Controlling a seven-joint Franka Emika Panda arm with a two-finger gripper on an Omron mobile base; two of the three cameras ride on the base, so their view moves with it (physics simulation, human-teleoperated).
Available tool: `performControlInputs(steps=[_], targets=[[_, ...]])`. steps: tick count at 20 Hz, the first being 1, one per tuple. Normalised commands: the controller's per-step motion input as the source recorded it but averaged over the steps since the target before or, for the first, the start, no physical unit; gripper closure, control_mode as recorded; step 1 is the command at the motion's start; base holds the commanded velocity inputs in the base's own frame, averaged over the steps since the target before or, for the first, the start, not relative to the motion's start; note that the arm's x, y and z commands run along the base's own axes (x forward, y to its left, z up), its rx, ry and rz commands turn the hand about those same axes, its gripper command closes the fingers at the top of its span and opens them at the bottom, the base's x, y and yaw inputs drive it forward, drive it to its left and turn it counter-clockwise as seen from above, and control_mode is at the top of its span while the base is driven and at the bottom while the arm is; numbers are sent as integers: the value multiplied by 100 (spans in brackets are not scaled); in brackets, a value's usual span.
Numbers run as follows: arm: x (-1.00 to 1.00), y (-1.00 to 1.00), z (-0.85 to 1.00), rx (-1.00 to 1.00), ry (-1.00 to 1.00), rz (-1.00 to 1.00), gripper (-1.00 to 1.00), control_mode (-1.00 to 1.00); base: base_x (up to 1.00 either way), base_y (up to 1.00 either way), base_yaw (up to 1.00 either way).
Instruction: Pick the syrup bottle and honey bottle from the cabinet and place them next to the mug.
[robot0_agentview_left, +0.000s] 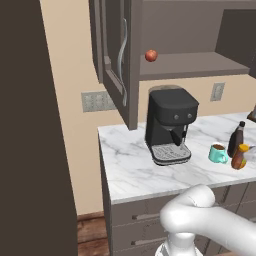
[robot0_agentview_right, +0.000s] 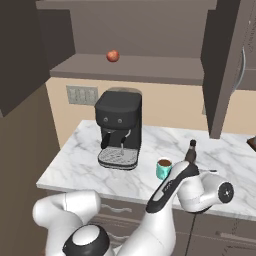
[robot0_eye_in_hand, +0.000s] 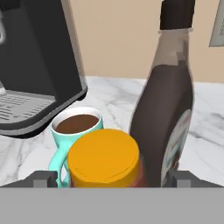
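Beside mug (robot0_eye_in_hand: 72, 131), upright honey bottle (robot0_eye_in_hand: 105, 159), cap upward.

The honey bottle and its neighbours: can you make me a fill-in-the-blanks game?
1. The honey bottle has a ____ top.
2. The teal mug stands between the bottles and the ____ machine.
3. The syrup bottle is ____ than the mug.
4. A small red ball sits on the cabinet ____.

Missing words: orange; coffee; taller; shelf
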Motion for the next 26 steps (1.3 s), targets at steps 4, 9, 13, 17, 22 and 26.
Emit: performControlInputs(steps=[4,9,13,17,22,26], targets=[[-4,0,44,0,-4,0,-100,-100,0,0,0],[-55,1,57,0,-1,0,-100,-100,0,0,0],[-80,16,47,0,0,0,-100,-100,0,0,0],[-80,59,52,0,-4,0,-100,-100,0,0,0],[-47,95,62,0,-11,-3,-100,-100,0,0,0],[-38,100,58,-3,-14,-5,-100,-100,0,0,0]])
